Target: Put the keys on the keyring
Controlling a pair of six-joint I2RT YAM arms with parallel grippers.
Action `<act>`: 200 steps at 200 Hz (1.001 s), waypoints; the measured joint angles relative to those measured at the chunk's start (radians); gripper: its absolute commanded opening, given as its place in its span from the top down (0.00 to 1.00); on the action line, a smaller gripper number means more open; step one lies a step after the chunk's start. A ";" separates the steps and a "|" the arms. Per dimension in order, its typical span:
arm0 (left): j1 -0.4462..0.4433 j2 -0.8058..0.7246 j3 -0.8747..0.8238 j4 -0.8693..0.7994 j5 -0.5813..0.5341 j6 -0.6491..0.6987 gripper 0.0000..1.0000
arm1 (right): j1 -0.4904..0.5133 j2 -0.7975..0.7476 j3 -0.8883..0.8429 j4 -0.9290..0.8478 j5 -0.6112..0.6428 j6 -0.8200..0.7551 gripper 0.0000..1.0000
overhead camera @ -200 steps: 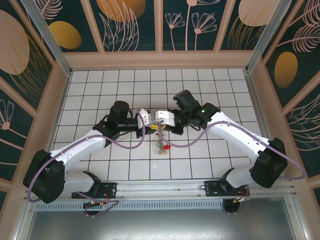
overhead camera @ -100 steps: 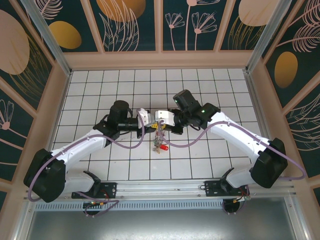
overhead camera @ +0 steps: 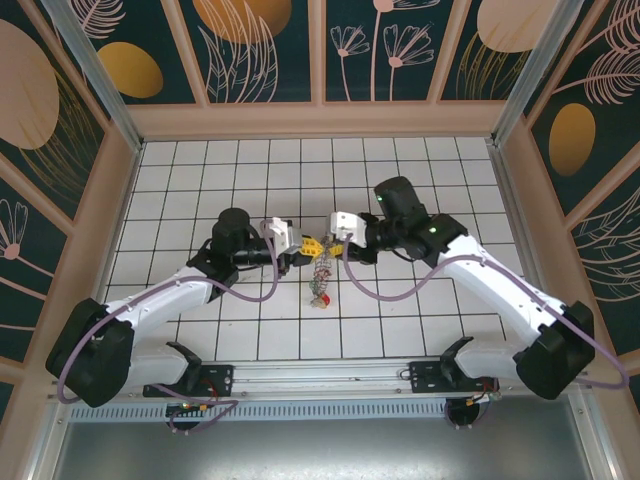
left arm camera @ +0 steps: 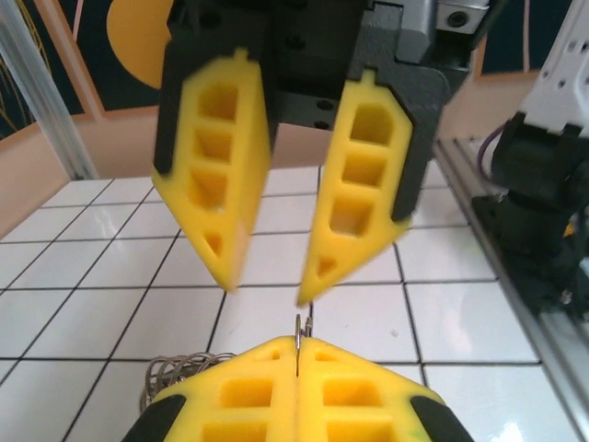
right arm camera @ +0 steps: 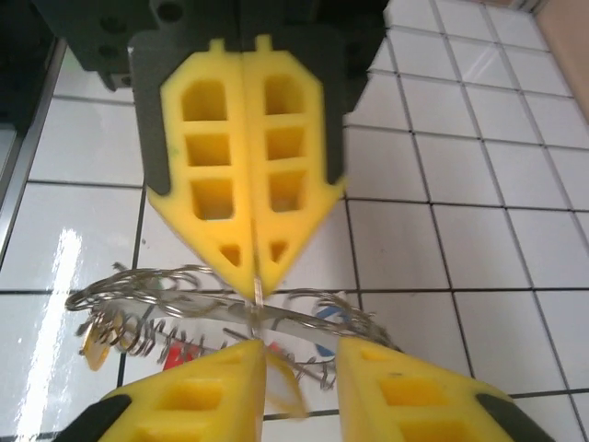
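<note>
My left gripper [overhead camera: 308,246] is shut on the thin metal edge of the keyring [left arm camera: 299,330], which stands upright between its yellow fingertips [left arm camera: 258,364]. From the keyring [right arm camera: 304,324] hang wire loops and the keys [overhead camera: 321,286], lifted above the tiles. Among the keys I see a red head [right arm camera: 184,350] and a blue head [right arm camera: 324,318]. My right gripper [overhead camera: 333,240] faces the left one a short way to its right. It is open, its two yellow fingers [left arm camera: 354,184] standing apart on either side of the ring's edge.
White tiled floor [overhead camera: 200,180] lies under both arms, with wooden walls on three sides. The metal rail with the arm bases [overhead camera: 330,378] runs along the near edge. The bunch hangs over the floor's middle.
My right gripper has opened. My left gripper closed and now holds the keyring alone, shifted slightly left.
</note>
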 measured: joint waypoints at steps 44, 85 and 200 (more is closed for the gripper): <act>0.000 0.011 -0.030 0.208 0.050 -0.160 1.00 | -0.051 -0.044 -0.016 0.043 -0.078 0.019 0.74; 0.000 0.011 -0.030 0.280 0.068 -0.219 1.00 | -0.052 -0.044 -0.017 0.043 -0.142 0.038 0.66; 0.000 0.034 -0.030 0.283 0.079 -0.227 1.00 | -0.069 -0.023 -0.015 -0.029 -0.217 0.039 0.62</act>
